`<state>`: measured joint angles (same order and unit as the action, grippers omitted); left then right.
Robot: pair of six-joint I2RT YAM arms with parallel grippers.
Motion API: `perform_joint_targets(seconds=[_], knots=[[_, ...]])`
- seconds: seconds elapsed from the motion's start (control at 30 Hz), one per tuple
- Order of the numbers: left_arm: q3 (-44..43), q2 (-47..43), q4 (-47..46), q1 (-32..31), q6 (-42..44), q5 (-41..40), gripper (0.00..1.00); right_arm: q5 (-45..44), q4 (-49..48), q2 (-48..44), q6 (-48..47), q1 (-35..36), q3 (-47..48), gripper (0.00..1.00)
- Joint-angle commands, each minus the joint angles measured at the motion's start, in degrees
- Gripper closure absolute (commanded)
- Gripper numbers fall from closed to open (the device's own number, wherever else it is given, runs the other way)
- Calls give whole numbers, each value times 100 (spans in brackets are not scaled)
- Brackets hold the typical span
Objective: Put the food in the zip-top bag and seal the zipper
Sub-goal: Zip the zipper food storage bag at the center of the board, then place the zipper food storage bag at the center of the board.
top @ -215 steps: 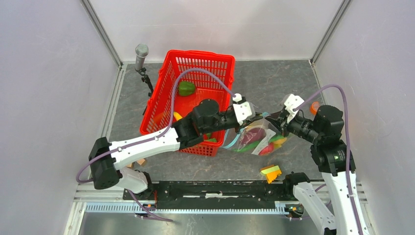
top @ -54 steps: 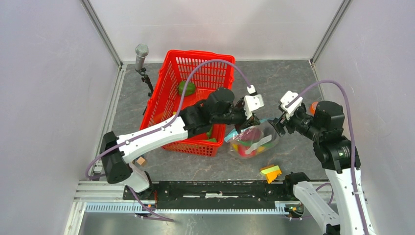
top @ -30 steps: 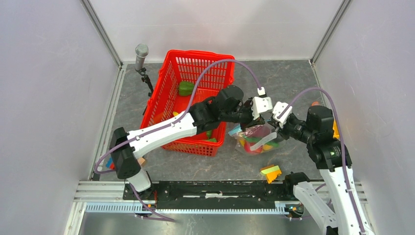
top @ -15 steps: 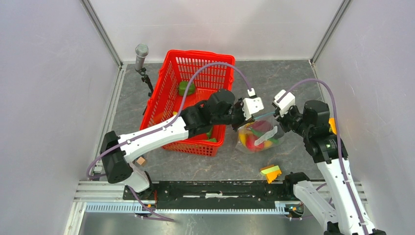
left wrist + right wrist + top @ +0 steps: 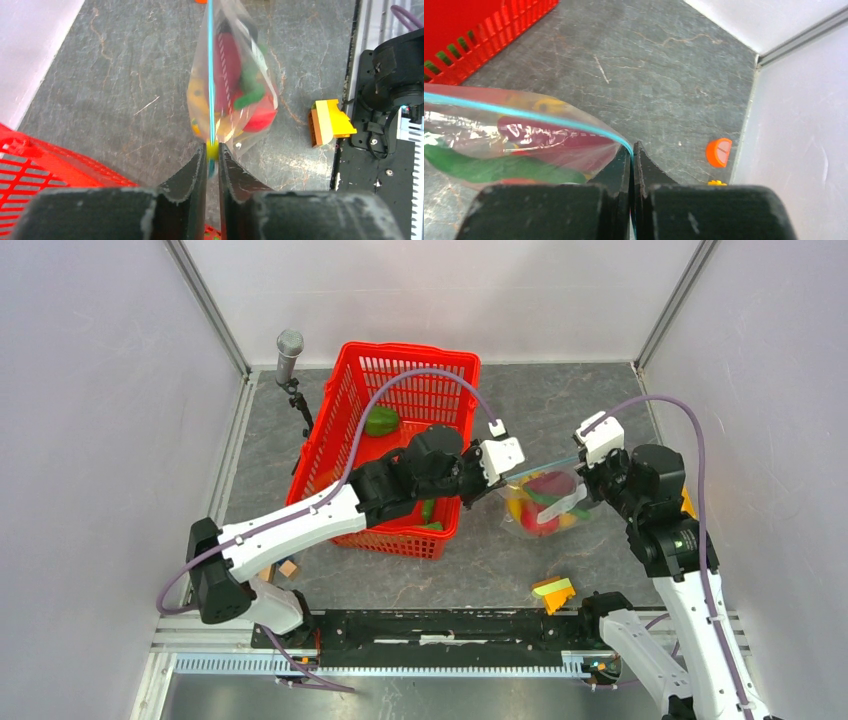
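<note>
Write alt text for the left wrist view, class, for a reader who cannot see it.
The left hand pinches the blue zipper of a clear bag full of toy food, hanging over a grey table. A red basket sits lower left, a yellow-orange block right.

Zip-top bag just right of the basket, food inside. Block stack on the surface in front of the bag. Microphone stand left of the basket.
</note>
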<state>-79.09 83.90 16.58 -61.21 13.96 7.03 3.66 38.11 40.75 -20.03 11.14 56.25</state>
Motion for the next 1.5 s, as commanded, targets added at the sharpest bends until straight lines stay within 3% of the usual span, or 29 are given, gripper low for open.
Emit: perform_joint_targets(seconds=[0.0,0.13,0.27,0.3,0.4,0.57,0.63,0.73,0.83,0.9,1.03,1.17,1.3,1.47], knots=[[140,-412,188,17,-67,-287,74,-838,-465,-62,176,-109,305,100],[370,-641,-225,17,-325,-535,30,-991,-667,-35,351,-105,277,100],[883,-1118,-1155,20,-697,-506,2,-963,-1072,187,421,-102,339,100],[994,-1261,-1314,14,-772,-493,0,-983,-1098,287,428,-103,435,100],[1194,-1589,-1468,17,-935,-343,0,-1116,-1333,496,439,-103,529,100],[1566,-2092,-1434,22,-1227,-559,0,-43,-1050,293,685,-103,64,99],[1789,-2333,-1472,19,-1338,-681,0,1165,-744,142,946,-96,-368,84],[2016,-2703,-1482,22,-1586,-891,0,2928,-595,-81,1087,-101,-562,48],[2110,-2985,-1518,19,-1672,-994,0,3014,-1039,-695,1430,-95,-254,27],[2108,-3102,-1421,19,-1713,-1021,0,2836,-1583,-1184,1572,-95,-288,18],[2199,-3284,-1268,21,-1870,-988,0,1883,-2213,-1738,1947,-97,-709,19],[2322,-3426,-1232,21,-2063,-958,0,366,-1741,-1131,2632,-107,-808,23],[2381,-3511,-1172,19,-2236,-983,0,70,-1370,-209,2735,-99,-917,34],[2461,-3597,-1034,20,-2435,-1434,0,675,-2410,22,3248,-99,-2141,39]])
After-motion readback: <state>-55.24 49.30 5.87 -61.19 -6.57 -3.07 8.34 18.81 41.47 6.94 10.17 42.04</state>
